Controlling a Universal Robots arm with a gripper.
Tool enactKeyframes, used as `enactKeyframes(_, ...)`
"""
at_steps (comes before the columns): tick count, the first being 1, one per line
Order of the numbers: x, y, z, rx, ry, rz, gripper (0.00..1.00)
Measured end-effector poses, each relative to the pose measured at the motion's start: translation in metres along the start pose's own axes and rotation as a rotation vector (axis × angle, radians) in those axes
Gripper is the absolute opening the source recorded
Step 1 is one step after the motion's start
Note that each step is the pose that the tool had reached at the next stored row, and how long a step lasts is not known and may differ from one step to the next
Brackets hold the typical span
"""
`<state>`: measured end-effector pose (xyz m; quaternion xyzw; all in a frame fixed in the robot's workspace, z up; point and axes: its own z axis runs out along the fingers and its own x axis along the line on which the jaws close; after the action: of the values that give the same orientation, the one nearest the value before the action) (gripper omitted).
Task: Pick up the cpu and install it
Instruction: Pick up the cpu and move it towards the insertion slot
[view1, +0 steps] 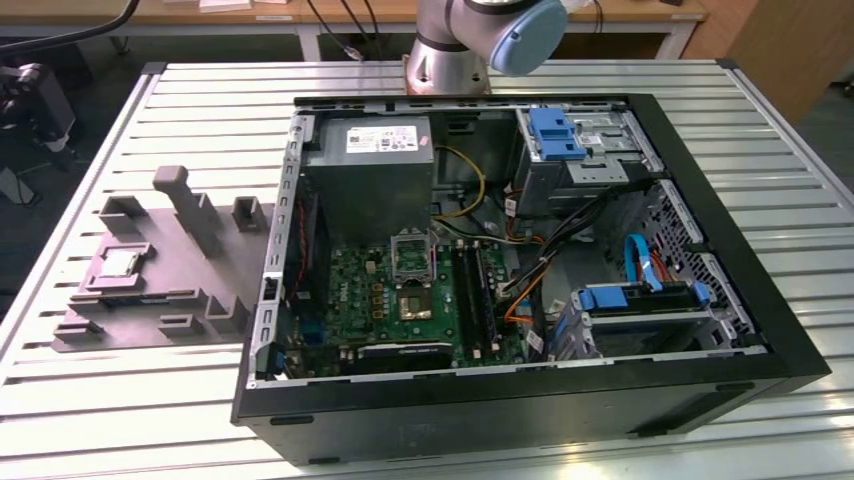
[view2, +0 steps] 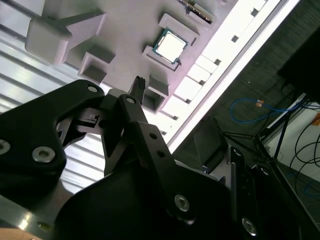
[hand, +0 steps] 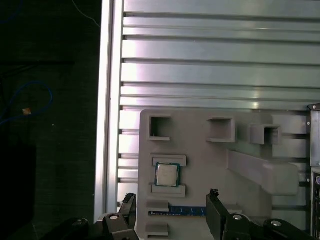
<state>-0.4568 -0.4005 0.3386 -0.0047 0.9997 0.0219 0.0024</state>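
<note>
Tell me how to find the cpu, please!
Find the big open computer case; at the exterior view's left of it lies a grey-purple plastic tray with raised blocks. The cpu sits flat on it: the only small, shiny silvery square among dull plastic blocks.

One of most things, two blue brackets.
One cpu (view1: 118, 263) and one grey-purple tray (view1: 150, 303) at the exterior view's left; one computer case (view1: 534, 405) with one power supply (view1: 380, 160), one socket (view1: 411, 256) and two blue drive brackets (view1: 557, 133); one counter (view1: 761, 110).
</note>
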Motion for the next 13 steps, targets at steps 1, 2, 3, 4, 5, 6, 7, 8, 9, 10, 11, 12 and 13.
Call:
enactKeyframes(1,0.0000,0.0000,0.0007,0.0000,0.0001,0.000,0.66)
enactKeyframes(2,0.0000,-0.0001,0.0015,0.0000,0.0001,0.000,0.66)
enactKeyframes(3,0.0001,-0.0002,0.0024,0.0000,0.0000,0.000,0.66)
enactKeyframes(4,0.0001,-0.0004,0.0032,0.0000,0.0001,0.000,0.66)
enactKeyframes(5,0.0001,-0.0007,0.0041,0.0000,0.0001,0.000,0.66)
enactKeyframes(6,0.0001,-0.0009,0.0050,0.0000,0.0000,0.000,0.66)
enactKeyframes(7,0.0001,-0.0011,0.0059,0.0001,0.0001,0.000,0.66)
enactKeyframes(8,0.0001,-0.0011,0.0067,0.0000,0.0001,0.000,0.66)
enactKeyframes(9,0.0000,-0.0012,0.0072,0.0001,0.0002,0.000,0.66)
enactKeyframes(10,0.0001,-0.0012,0.0073,0.0002,0.0004,0.000,0.66)
enactKeyframes(11,0.0001,-0.0012,0.0074,0.0002,0.0005,0.000,0.66)
enactKeyframes(12,0.0001,-0.0012,0.0074,0.0002,0.0004,0.000,0.66)
enactKeyframes(13,0.0001,-0.0012,0.0076,0.0001,0.0001,0.000,0.66)
